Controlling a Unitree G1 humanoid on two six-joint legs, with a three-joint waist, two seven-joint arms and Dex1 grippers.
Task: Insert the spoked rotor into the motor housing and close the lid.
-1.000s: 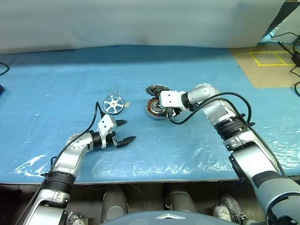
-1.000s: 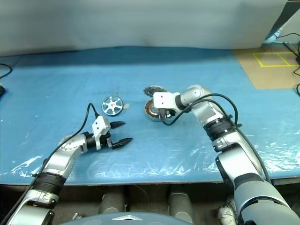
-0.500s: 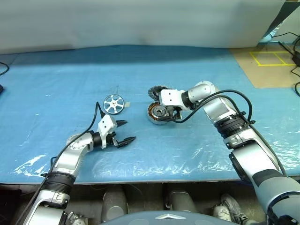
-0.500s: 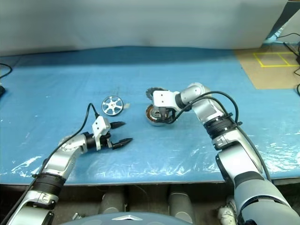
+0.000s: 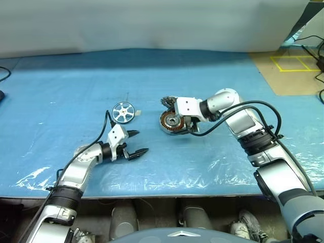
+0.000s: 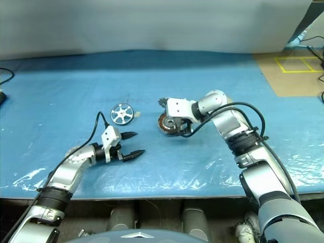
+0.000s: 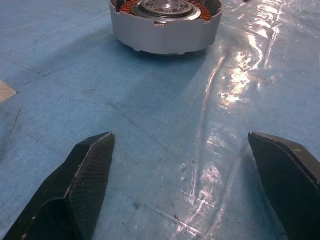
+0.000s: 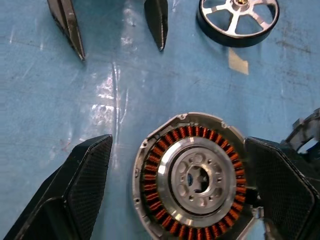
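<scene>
The housing sits open on the bench, the right hand released above it. The rotor lies well apart, near the released left hand, which should grip its rim squarely and keep it level.

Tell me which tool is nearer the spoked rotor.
Left. The left tool sits open just in front of the spoked rotor, towards the robot; the right tool hangs open over the motor housing, farther off.
</scene>
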